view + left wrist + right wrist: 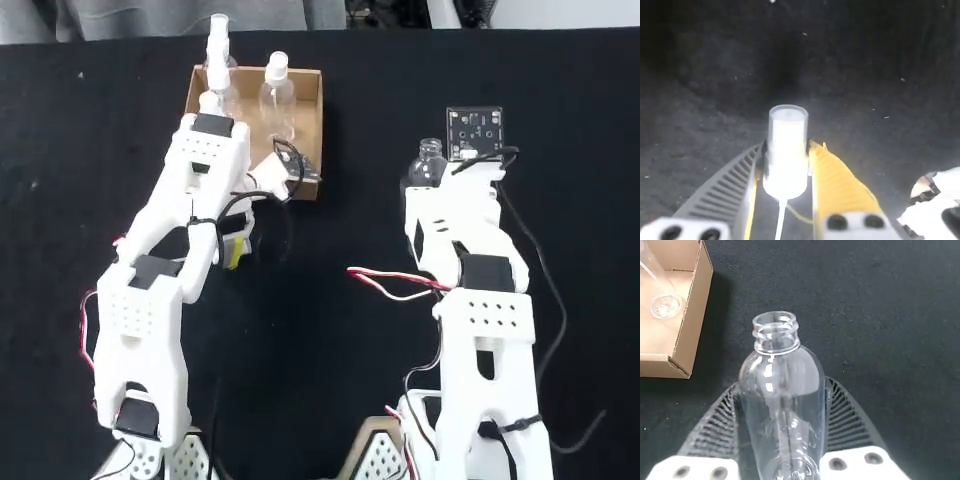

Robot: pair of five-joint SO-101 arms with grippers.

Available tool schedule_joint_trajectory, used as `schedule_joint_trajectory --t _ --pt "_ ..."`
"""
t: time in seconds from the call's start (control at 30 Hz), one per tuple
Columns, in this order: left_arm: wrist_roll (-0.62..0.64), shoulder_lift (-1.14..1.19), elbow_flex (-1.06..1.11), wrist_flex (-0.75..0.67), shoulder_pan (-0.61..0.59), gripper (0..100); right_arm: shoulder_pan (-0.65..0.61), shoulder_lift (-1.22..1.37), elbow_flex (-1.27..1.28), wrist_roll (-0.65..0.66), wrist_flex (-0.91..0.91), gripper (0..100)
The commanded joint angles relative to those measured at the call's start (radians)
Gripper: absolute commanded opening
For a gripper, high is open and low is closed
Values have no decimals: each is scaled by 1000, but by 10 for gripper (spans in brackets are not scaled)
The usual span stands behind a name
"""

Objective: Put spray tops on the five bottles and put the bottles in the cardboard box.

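Near edge: the two arm bases [300, 455] sit side by side. The black surface [320, 340] shows between the arms, crossed by a red-and-white wire [395, 283].

Left tool [787, 149]: closed on the spray top [786, 131]. The grey finger is on one side and the yellow finger on the other, both touching its white collar. The clear cap points away from the wrist and the thin dip tube runs back toward it. Black surface lies beyond the cap.

Right tool [782, 386]: closed on the bottle [782, 410], with the mesh fingers against its clear body from both sides. The neck is open and its threads are bare. The bottle is held well to the right of the cardboard box [306, 110], with a stretch of black surface between them.

Farther out: the left arm's wrist overlaps the box's near-left corner in the high view. Four capped bottles stand inside, three in a row along the left side [218, 70] and the other just right of them [277, 95]. The right part of the box floor is bare cardboard.

A small black square board [474, 133] is fixed to the right wrist, just beside the held bottle, on its far right.

The far edge of the surface runs just behind the box, with grey cloth [150, 18] beyond it
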Motion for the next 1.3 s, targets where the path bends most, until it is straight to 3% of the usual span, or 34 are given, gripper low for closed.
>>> schedule_joint_trajectory --t 0.0,0.7,1.03,1.27 --pt "14 -100 13 14 4 27 15 -41 -12 9 -28 15" --pt "181 -514 231 5 1 29 -6 -42 -7 8 -20 11" --pt "187 -671 341 3 4 29 -6 -42 -7 6 -20 11" --pt "270 -799 510 -140 8 29 -6 -42 -7 9 -20 11"
